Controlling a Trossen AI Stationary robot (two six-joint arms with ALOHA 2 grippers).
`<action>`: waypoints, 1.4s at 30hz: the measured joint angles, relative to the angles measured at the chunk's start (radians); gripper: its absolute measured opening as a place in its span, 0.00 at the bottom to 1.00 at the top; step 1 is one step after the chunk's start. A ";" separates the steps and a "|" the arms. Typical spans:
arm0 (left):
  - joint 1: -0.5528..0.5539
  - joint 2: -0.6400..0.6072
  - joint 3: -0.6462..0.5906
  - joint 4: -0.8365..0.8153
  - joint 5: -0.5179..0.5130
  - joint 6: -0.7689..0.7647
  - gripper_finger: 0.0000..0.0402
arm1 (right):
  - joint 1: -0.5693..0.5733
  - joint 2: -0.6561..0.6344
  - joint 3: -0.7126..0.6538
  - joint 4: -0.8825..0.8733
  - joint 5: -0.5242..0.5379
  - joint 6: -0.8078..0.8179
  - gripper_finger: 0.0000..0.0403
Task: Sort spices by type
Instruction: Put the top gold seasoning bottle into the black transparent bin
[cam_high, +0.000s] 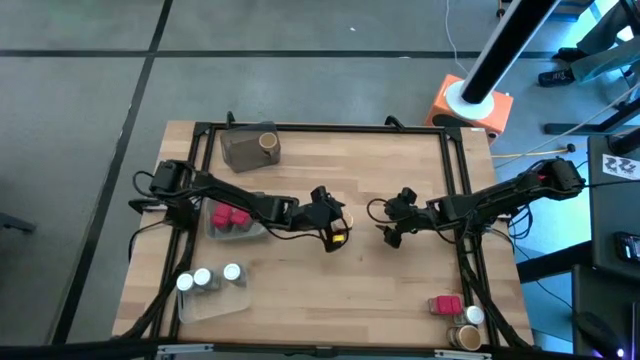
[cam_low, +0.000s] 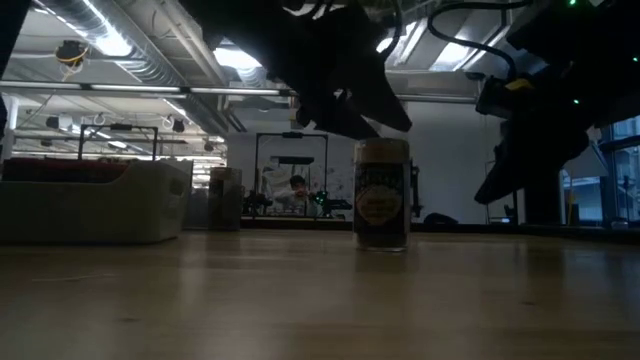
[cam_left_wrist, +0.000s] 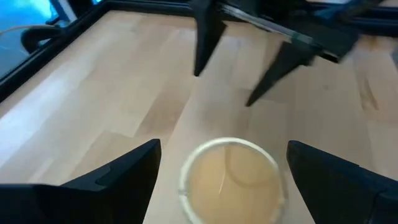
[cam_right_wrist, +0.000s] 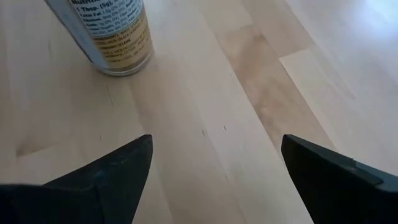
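Note:
A round jar with a tan top and a yellow label (cam_high: 340, 238) stands upright on its base in the middle of the table (cam_low: 382, 195). My left gripper (cam_high: 333, 226) hovers just above it, open. In the left wrist view its fingers stand on either side of the tan top (cam_left_wrist: 227, 177) without touching. My right gripper (cam_high: 393, 228) is open and empty a short way to the jar's right. Its wrist view shows the jar's lower wall (cam_right_wrist: 112, 37) ahead of the gripper (cam_right_wrist: 216, 142).
A grey tray (cam_high: 240, 152) at the far left holds one tan-topped jar (cam_high: 267, 143). A clear tray holds red packets (cam_high: 230, 217), and another holds white-capped jars (cam_high: 207, 280). At the near right corner lie a red packet (cam_high: 445, 304), a white-capped jar (cam_high: 473, 316) and a tan jar (cam_high: 463, 338).

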 joint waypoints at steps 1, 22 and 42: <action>0.004 0.001 0.000 0.002 0.000 -0.007 0.82 | 0.000 0.000 0.000 0.001 -0.003 -0.004 0.88; 0.016 0.060 0.000 0.002 0.051 -0.020 0.75 | 0.000 0.000 0.000 0.013 0.006 -0.035 0.88; -0.024 -0.194 -0.001 -0.233 -0.168 -0.011 0.65 | 0.000 0.001 0.000 0.053 0.005 -0.036 0.88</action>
